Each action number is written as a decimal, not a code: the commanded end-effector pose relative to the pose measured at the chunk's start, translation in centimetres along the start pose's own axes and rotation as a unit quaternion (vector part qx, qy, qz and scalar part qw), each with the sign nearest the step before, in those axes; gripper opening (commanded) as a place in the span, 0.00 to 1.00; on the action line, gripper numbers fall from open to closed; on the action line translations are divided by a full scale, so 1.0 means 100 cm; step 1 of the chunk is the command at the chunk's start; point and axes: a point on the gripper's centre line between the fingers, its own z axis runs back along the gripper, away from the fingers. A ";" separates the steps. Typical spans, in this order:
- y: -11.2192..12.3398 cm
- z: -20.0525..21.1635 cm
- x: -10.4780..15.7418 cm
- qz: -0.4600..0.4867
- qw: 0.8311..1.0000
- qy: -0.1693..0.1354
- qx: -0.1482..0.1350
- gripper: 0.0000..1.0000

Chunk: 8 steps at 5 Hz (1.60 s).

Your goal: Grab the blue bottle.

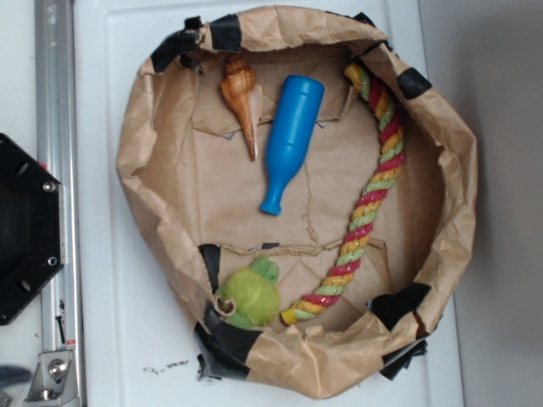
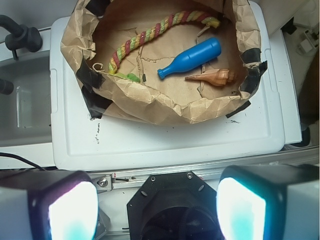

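The blue bottle [image 1: 288, 142] lies on its side in the middle of a brown paper basin [image 1: 462, 170], neck toward the green plush toy, thick base toward the rim by the seashell. From the wrist view the blue bottle [image 2: 190, 58] lies slanted, far ahead inside the basin. My gripper [image 2: 157, 207] hangs high over the black arm base, well short of the basin, open with nothing between its glowing pads [image 2: 72, 212]. The gripper does not show in the exterior view.
An orange seashell [image 1: 243, 97] lies just left of the bottle. A striped rope toy [image 1: 365, 199] curves along the basin's right side. A green plush toy [image 1: 251, 297] sits at the near rim. The black base [image 1: 25, 229] and a metal rail [image 1: 53, 102] stand at left.
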 end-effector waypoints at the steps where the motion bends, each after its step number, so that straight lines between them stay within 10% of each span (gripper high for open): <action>1: 0.000 0.000 0.000 0.000 1.000 0.000 0.000 1.00; 2: 0.050 -0.054 0.044 0.096 0.988 -0.028 0.121 1.00; 3: 0.064 -0.091 0.075 0.208 0.966 -0.042 0.145 1.00; 5: 0.062 -0.146 0.137 0.336 0.934 -0.104 0.060 1.00; 8: 0.045 -0.221 0.136 0.336 0.941 -0.029 -0.028 1.00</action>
